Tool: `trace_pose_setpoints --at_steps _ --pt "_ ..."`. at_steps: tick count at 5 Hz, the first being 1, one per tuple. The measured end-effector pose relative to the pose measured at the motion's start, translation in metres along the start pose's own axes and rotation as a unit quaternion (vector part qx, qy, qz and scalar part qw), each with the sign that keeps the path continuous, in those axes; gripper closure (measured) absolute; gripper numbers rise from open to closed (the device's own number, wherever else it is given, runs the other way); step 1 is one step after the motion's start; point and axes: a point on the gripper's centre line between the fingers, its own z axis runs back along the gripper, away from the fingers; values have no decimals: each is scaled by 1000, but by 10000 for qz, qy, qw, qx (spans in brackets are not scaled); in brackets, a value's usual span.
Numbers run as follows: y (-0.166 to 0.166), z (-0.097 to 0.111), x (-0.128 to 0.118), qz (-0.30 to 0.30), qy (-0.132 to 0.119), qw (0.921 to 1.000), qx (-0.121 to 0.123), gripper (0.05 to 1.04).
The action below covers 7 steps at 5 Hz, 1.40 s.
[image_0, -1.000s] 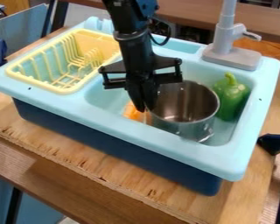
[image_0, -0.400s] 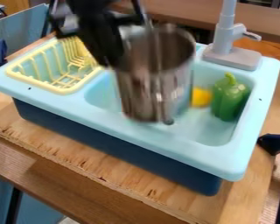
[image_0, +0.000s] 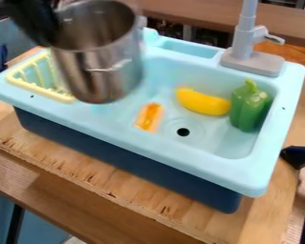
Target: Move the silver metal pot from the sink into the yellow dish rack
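the steel pot (image_0: 99, 78) hangs above the left part of the toy sink (image_0: 126, 136), partly in front of the yellow dish rack (image_0: 25, 78). the pincer (image_0: 51, 37) is at the pot's left side, seemingly pinching its wall near the rim; blur hides the exact contact.

the pot should be stiff and not fragile, likely light for its bulk, though a grip on one side leaves most of its weight hanging off-centre, so it could swing or twist. its smooth metal may be slippery against the pincer. the thin wall at the rim looks like the best place to take hold, with the wall between the two fingers; the small side handle (image_0: 110, 67) would probably be a looser, more awkward hold.

it is a deep, round, silvery vessel, with a wide open mouth facing upward, a darker brownish inside and bright streaks along the outside. it looks slightly tilted.

in the basin, an orange piece (image_0: 149, 116) lies left of the round drain hole (image_0: 183, 132). a yellow banana-like piece (image_0: 204, 102) lies farther back, beside the green pepper (image_0: 249, 107) at the right. the grey faucet (image_0: 252, 62) stands at the far right, and the sink rests on the wooden tabletop (image_0: 126, 178).
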Motion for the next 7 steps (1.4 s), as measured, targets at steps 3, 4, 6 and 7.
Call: trace_pose_setpoints --at_steps 3,4,6,7 --pt "62 -17 36 934 -16 9956 22 1029" --pt "68 -20 40 1049 -80 9944 29 1029" --pt "81 -36 61 1295 -53 9916 -29 1029" --pt "91 -40 67 1531 -141 9881 -35 1029"
